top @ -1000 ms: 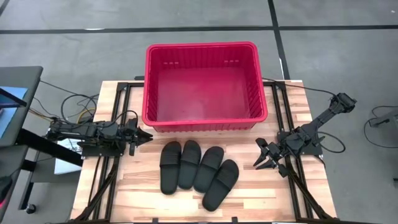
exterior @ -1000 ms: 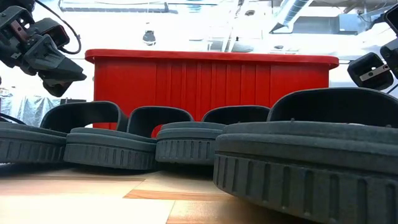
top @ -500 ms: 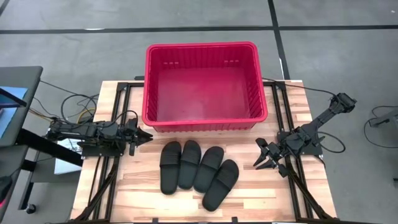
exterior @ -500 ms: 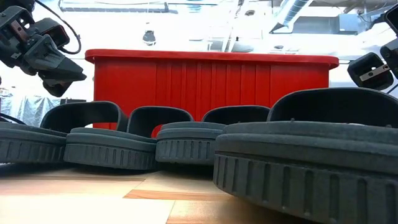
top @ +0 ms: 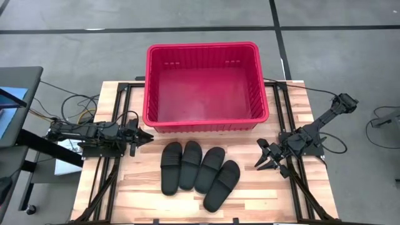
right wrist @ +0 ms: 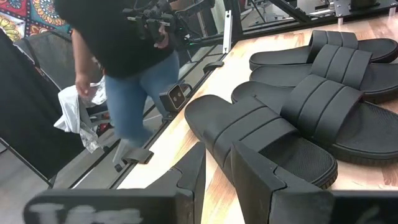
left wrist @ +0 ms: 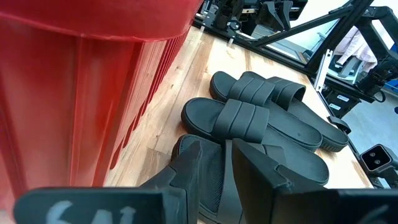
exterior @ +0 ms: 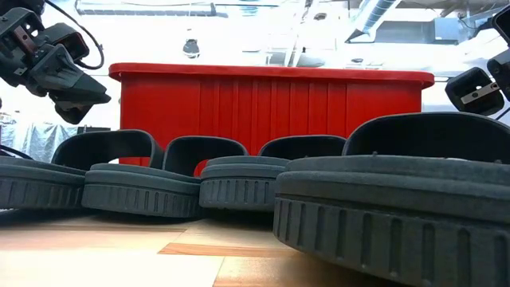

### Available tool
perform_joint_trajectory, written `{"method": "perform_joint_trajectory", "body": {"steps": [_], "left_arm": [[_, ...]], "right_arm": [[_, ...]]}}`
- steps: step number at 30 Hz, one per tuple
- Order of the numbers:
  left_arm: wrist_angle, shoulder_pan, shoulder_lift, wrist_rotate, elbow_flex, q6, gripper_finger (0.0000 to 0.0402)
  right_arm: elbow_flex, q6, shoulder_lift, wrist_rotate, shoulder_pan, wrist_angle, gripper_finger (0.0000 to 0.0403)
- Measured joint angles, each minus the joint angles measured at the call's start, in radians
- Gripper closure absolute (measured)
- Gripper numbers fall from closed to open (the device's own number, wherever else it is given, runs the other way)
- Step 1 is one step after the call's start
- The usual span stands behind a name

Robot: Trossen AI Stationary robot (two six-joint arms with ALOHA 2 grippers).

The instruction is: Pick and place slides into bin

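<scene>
The pale wooden plank surface (top: 125, 187) carries everything, its boards showing a light grain and black metal rails along both sides. The bin (top: 206, 122) sits at the far middle of it: a big rectangular crate of glossy red plastic with a thick rolled rim, rounded corners and ribbed, slotted walls; nothing lies inside.

Just in front of the bin the four slides (top: 200, 172) lie side by side on the surface, soles down, angled slightly and touching or nearly touching one another. Each is matte black, with an oval foam-like sole, a ridged edge and a wide grooved strap band.

The left hand (top: 145, 137) hovers low beside the bin's near left corner, just left of the slides, its two dark fingers slightly parted and holding nothing. The right hand (top: 265, 158) hangs to the right of the slides, apart from them, fingers slightly parted and also holding nothing.

A person (right wrist: 124, 62) in jeans stands beyond the surface.
</scene>
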Motion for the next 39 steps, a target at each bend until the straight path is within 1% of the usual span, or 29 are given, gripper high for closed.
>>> {"method": "perform_joint_trajectory", "body": {"steps": [7, 13, 14, 16, 19, 23, 26, 28, 30, 34, 36, 39], "left_arm": [[0.001, 0.000, 0.000, -0.002, 0.000, 0.000, 0.0325], [0.015, 0.000, 0.000, -0.104, 0.000, -0.014, 0.0325], [0.017, 0.001, 0.000, -0.105, 0.000, -0.025, 0.0325], [0.035, 0.000, 0.000, -0.099, -0.001, -0.048, 0.0325], [0.120, 0.000, 0.001, -0.080, -0.001, -0.067, 0.0325], [0.237, -0.023, 0.036, -0.021, 0.022, -0.076, 0.0325], [0.262, -0.065, 0.109, -0.013, 0.085, -0.090, 0.0325], [0.249, -0.103, 0.182, 0.000, 0.135, -0.086, 0.0325], [0.224, -0.141, 0.267, -0.008, 0.192, -0.094, 0.0325], [0.121, -0.217, 0.460, -0.035, 0.298, -0.213, 0.0325], [0.080, -0.257, 0.557, -0.023, 0.341, -0.273, 0.0325], [0.041, -0.329, 0.690, 0.010, 0.380, -0.311, 0.0325]], "right_arm": [[0.000, 0.000, 0.000, 0.000, 0.000, 0.000, 0.0336], [0.000, 0.000, 0.000, 0.000, 0.000, 0.000, 0.0336], [0.000, 0.000, 0.000, 0.000, 0.000, 0.000, 0.0336], [0.000, 0.000, 0.000, 0.000, 0.000, 0.000, 0.0336], [0.000, 0.000, 0.000, 0.000, 0.000, 0.000, 0.0336], [0.000, 0.000, 0.000, 0.000, 0.000, 0.000, 0.0336], [0.000, 0.000, 0.000, 0.000, 0.000, 0.000, 0.0336], [0.000, 0.000, 0.000, 0.000, 0.000, 0.000, 0.0336], [0.000, 0.000, 0.000, 0.000, 0.000, 0.000, 0.0336], [0.000, 0.000, 0.000, 0.000, 0.000, 0.000, 0.0336], [0.000, 0.000, 0.000, 0.000, 0.000, 0.000, 0.0336], [0.000, 0.000, 0.000, 0.000, 0.000, 0.000, 0.0336]]}}
